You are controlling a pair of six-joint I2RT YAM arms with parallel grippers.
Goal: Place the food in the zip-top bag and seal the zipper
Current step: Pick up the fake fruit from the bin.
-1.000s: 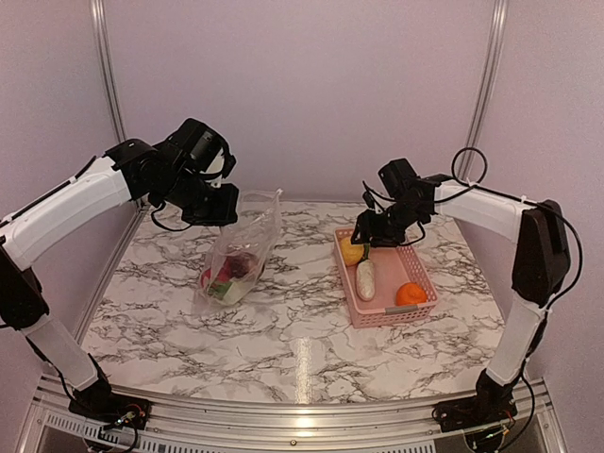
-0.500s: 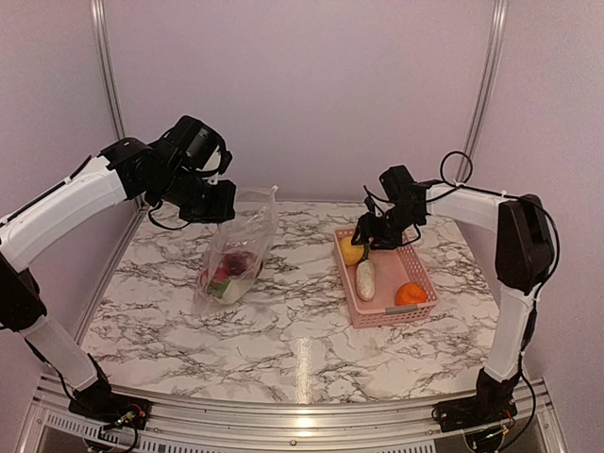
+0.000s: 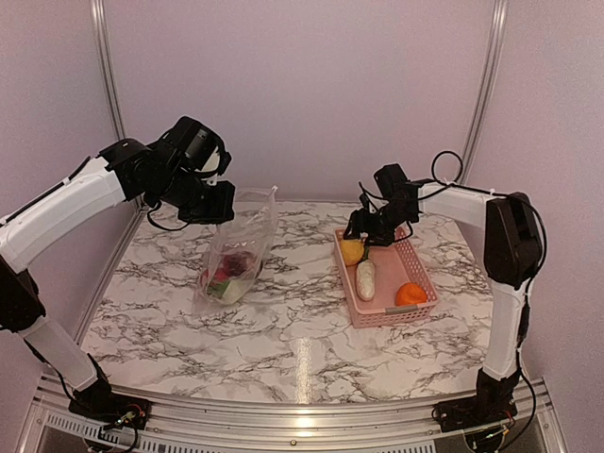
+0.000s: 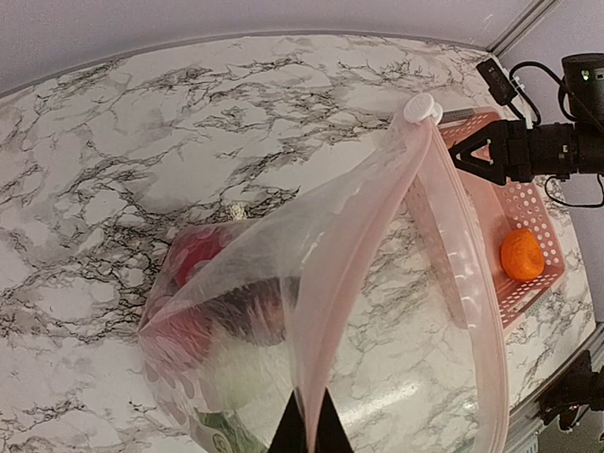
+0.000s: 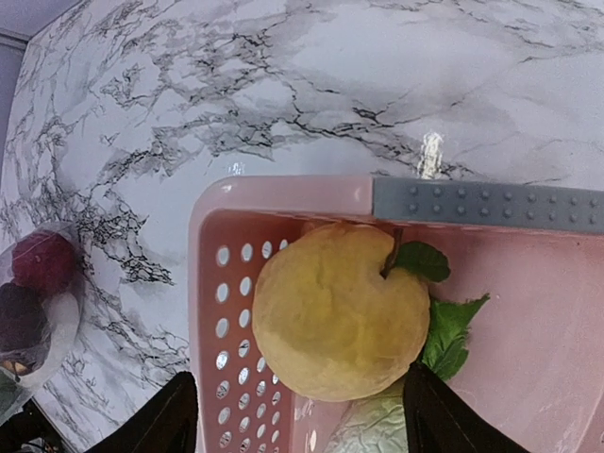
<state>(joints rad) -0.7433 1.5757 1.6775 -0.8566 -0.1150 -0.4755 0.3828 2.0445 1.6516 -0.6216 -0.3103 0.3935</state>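
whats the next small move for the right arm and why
Probably lower the right gripper a little and close on the yellow fruit. Its jaws stand open, one finger on either side of that fruit in the pink basket, not yet gripping it. The left gripper pinches the zip-top bag at its edge, holding the mouth up to receive it.

Table [image 3: 302, 330] white marble, grey-black veining; basket [image 3: 396, 317] pink, perforated, with grey dotted rim strip [image 5: 491, 206]; yellow fruit [image 5: 330, 316] with green leaf [image 5: 425, 261], white oblong vegetable [image 3: 365, 279], orange fruit [image 3: 411, 293]; zip-top bag [image 4: 396, 311] clear, pink-tinged, showing red and maroon pieces [image 4: 193, 257].
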